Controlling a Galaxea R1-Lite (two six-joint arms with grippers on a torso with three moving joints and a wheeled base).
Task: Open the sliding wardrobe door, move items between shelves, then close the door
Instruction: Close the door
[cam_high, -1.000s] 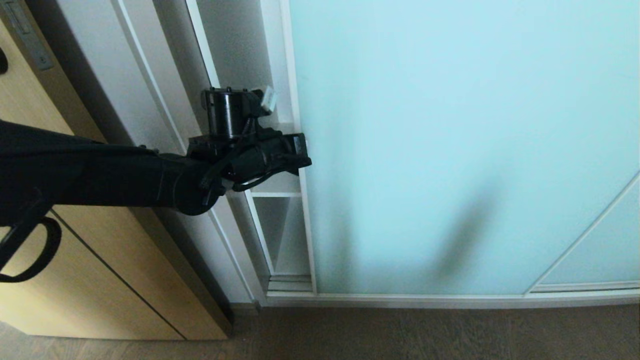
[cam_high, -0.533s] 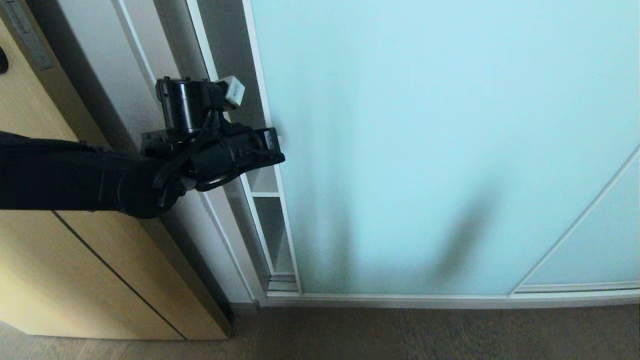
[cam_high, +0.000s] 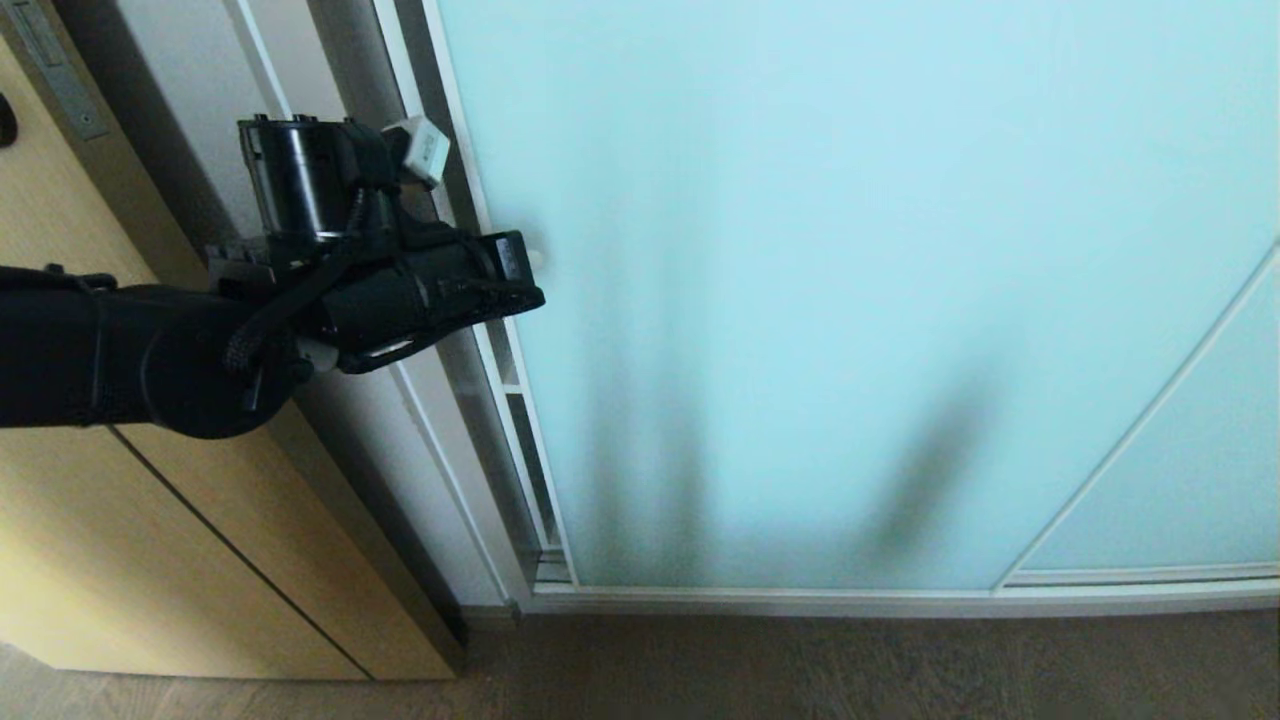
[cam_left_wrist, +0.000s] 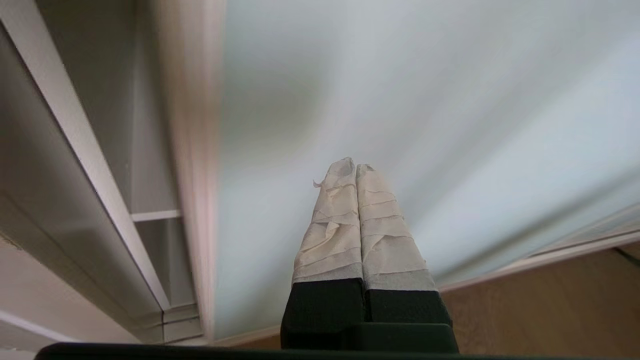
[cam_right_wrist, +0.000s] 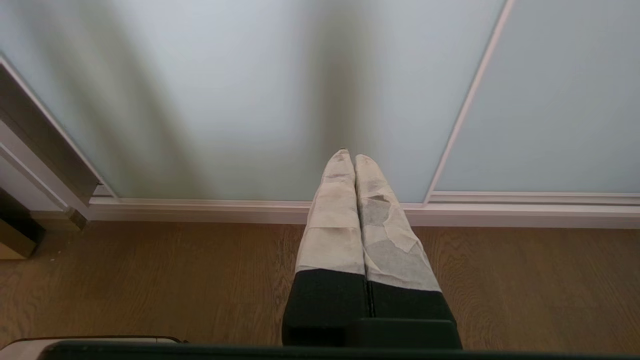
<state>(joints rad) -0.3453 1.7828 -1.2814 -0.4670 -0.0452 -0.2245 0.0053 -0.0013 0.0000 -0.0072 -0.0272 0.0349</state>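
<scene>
Head view: we are pressing our left gripper (cam_high: 535, 262), fingers clenched together and empty, against the tall frosted pale-blue glass sliding wardrobe door (cam_high: 850, 300), nearly covering the white shelves (cam_high: 512, 383).

Right wrist view: our right gripper (cam_right_wrist: 349, 159) is hanging clenched above the brown wood floor (cam_right_wrist: 150, 280).

No writing is legible.

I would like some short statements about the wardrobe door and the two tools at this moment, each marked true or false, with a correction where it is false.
1. The left tool has its taped fingers pressed together, holding nothing. True.
2. The frosted pale-blue glass sliding door is fully shut against the wardrobe side. False: a narrow gap remains, and an edge of a white shelf shows in it.
3. The left tool's tip rests on the tan wood door. False: it is at the glass panel, near its framed edge.
4. The right tool is shut and points toward the foot of the glass door and the brown wood floor. True.
5. A cushion is visible in the gap. False: none shows.
</scene>
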